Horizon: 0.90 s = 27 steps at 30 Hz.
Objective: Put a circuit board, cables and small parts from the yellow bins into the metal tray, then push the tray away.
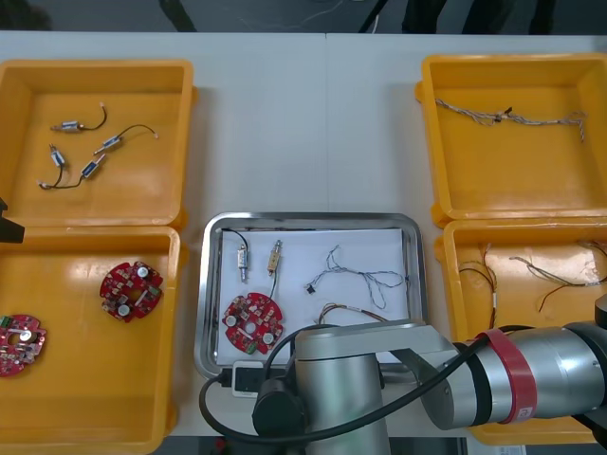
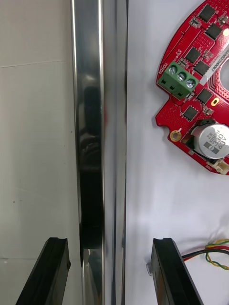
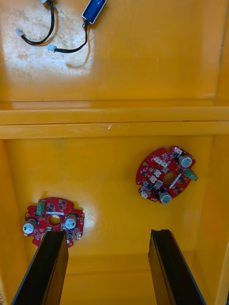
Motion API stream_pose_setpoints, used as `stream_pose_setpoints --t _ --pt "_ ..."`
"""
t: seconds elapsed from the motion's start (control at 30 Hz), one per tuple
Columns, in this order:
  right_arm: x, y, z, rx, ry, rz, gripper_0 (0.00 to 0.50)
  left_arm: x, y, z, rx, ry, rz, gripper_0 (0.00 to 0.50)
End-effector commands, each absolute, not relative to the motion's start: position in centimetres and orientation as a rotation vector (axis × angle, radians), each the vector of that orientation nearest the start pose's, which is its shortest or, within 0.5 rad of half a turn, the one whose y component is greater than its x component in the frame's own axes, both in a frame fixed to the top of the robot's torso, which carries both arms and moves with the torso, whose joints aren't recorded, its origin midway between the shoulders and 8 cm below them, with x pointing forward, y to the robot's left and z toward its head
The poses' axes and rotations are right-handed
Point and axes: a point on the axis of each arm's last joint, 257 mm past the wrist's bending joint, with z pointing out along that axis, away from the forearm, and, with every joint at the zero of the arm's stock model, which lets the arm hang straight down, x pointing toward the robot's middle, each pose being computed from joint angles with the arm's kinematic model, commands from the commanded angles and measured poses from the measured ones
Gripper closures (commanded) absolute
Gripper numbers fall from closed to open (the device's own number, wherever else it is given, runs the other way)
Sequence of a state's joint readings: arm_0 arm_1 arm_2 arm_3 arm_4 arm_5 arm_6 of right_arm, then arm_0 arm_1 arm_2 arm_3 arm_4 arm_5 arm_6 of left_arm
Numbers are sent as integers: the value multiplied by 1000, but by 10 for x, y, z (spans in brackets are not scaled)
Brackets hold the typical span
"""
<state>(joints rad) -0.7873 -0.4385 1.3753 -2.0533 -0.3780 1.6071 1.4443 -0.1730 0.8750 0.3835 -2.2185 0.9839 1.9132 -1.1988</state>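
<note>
Two black fingers of the right gripper (image 2: 109, 243) stand released astride the near rim of the metal tray (image 2: 90, 143). One is outside it over the table (image 2: 33, 119) and the other inside over the white floor; neither visibly touches the rim. Within the tray lie a round red circuit board (image 2: 200, 86) at its near-left corner and two small metal parts (image 1: 243, 258) toward its far-left corner. A twisted blue and white cable (image 1: 365, 277) lies right of the tray's middle, and a red and yellow cable (image 2: 214, 252) just beside the inner finger. The left gripper (image 3: 107, 233) hovers, fingers likewise spread and holding nothing, over the yellow bin (image 1: 95, 427) left of the tray, where two more boards (image 1: 131, 290) lie.

With every kind of item loaded, the filling looks finished, and the last step, pushing the tray away, appears to be in hand. The next move likely calls for closing on or bearing against that rim. The gripper would then drive straight toward the tray's far side, low and steady, so the light cables do not slide.
</note>
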Motion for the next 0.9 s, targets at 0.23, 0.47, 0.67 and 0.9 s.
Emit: stream_pose_setpoints --t 0.23,0.47,0.67,0.9 --pt "287 16 -335 -1944 1907 -316 17 365 392 -112 31 2616 72 0" --pt "287 15 -335 -1942 1911 -319 445 365 392 -112 31 2616 72 0" --pt "288 15 -334 -1939 1907 -320 500 365 392 -112 31 2616 72 0" --pt "292 14 -333 -1930 1903 -331 500 365 392 -112 31 2616 72 0"
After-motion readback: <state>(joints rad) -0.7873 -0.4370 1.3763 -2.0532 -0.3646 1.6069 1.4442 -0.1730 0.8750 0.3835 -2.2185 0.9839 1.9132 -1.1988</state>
